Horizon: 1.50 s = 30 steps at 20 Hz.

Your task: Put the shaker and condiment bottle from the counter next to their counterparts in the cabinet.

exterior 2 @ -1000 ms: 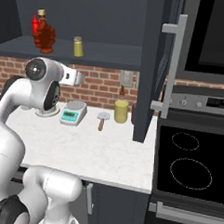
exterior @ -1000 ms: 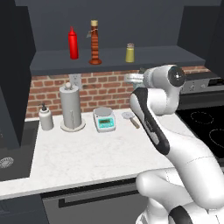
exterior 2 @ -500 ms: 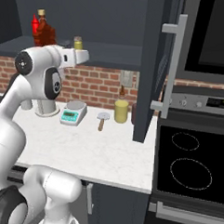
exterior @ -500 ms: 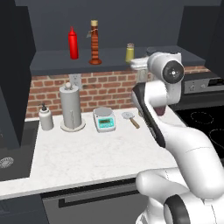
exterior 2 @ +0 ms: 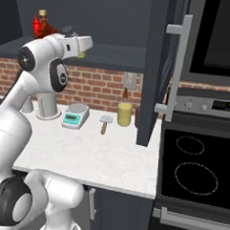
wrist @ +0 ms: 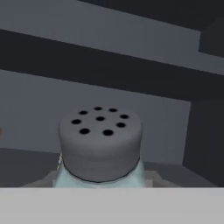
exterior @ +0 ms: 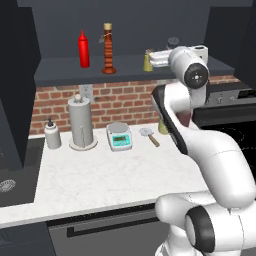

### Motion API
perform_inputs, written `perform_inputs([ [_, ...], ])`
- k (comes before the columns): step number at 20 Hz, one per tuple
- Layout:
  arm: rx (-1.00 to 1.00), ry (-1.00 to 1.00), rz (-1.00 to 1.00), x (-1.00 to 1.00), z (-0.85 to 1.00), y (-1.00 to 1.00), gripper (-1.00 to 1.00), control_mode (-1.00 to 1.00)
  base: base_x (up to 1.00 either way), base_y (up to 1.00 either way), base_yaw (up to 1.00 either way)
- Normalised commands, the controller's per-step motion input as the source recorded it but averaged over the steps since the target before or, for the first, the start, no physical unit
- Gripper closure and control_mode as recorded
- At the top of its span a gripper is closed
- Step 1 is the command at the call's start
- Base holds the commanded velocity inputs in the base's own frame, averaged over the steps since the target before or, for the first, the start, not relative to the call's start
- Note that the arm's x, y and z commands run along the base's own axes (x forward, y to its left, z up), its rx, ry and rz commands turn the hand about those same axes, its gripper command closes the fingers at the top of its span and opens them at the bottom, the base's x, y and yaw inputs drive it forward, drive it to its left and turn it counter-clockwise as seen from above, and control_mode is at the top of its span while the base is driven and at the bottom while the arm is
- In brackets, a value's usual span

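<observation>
I have the arm raised to the cabinet (exterior: pixel 60 67) shelf, where the condiment bottle (exterior: pixel 107 49) already stands by the red bottle (exterior: pixel 83 49). My gripper (exterior: pixel 156 58) clamps the shaker (wrist: pixel 100 146), bringing it beside the yellow shaker (exterior: pixel 148 61).

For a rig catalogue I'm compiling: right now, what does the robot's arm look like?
The glossy white arm is built from thick rounded links, with dark grey round caps at its joints and a dark band down one link. A boxy white hand ends it. No cables show.
</observation>
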Motion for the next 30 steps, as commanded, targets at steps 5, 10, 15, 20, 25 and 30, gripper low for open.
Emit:
perform_inputs([
  [5, 0.1, 0.15, -0.01, 0.41, -0.04, -0.37, 1.0, -1.0, 0.0, 0.0, 0.0],
  [10, 0.03, 0.35, 0.0, 0.2, -0.2, -0.23, 1.0, -1.0, 0.0, 0.0, 0.0],
  [15, 0.0, 0.02, 0.01, 0.0, 0.0, 0.0, 1.0, -1.0, 0.0, 0.0, 0.0],
  [20, 0.05, 0.0, 0.13, 0.19, -0.14, 0.0, 1.0, -1.0, 0.0, 0.0, 0.0],
  [25, 0.14, 0.0, 0.22, 0.3, -0.38, 0.0, 1.0, -1.0, 0.0, 0.0, 0.0],
  [30, 0.0, 0.0, 0.03, 0.0, 0.0, 0.0, 1.0, -1.0, 0.0, 0.0, 0.0],
])
